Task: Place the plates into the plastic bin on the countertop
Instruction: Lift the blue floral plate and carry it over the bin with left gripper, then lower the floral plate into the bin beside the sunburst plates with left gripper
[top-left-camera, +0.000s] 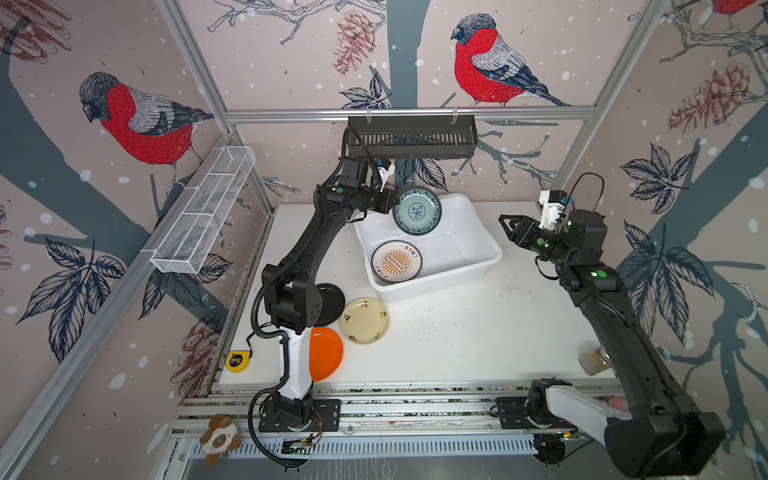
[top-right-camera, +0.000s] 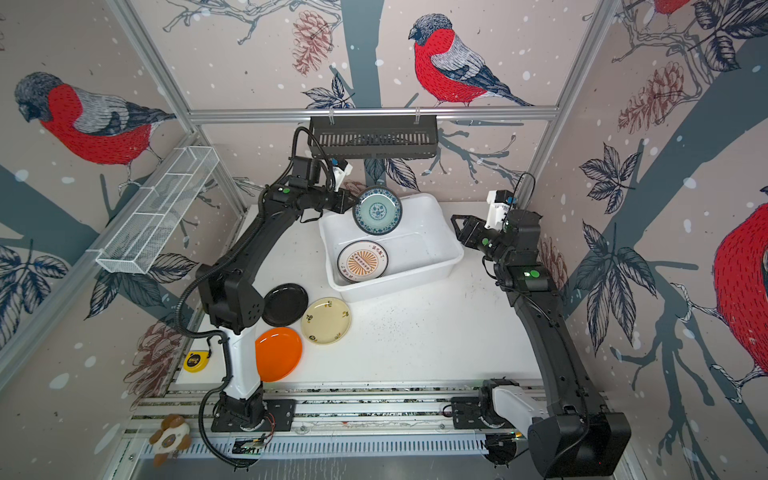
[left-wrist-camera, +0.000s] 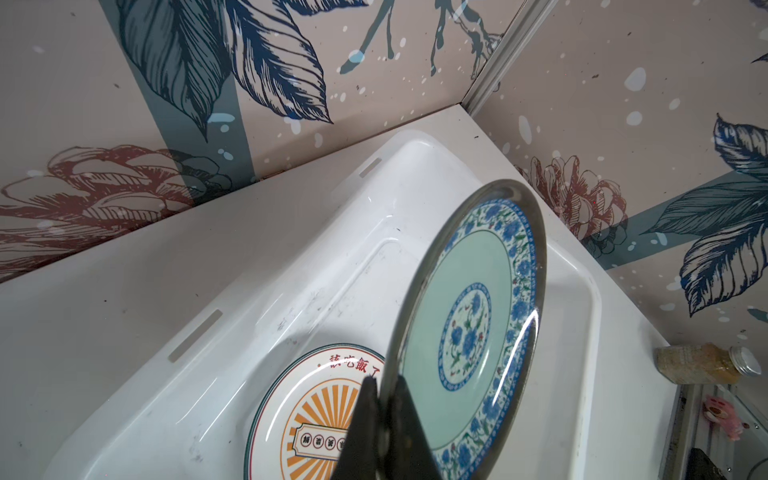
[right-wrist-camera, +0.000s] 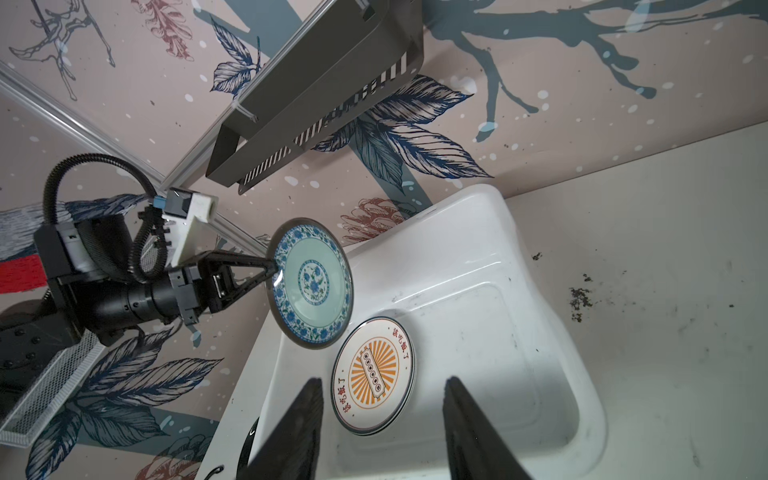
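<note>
plastic bin (top-left-camera: 465, 232): sunburst plates (top-left-camera: 397, 262), maybe stacked | teal plate (top-left-camera: 417, 210) held above

White rectangular plastic bin (top-left-camera: 457, 249) sits back-centre on the white flat desk (top-left-camera: 478, 340). In its near-left end lies a stack of white sunburst plates (top-left-camera: 397, 261). Above its far-left corner, tilted, is a teal-patterned round plate (top-left-camera: 417, 210), its rim pinched in the left claw (top-left-camera: 395, 202). Front-left of the bin on the desk: black round plate (top-left-camera: 330, 303), cream round plate (top-left-camera: 364, 321) just right of it, and orange round plate (top-left-camera: 326, 353) nearest the front edge. The right claw (top-left-camera: 506, 229) hangs right of the bin, jaws apart.
</note>
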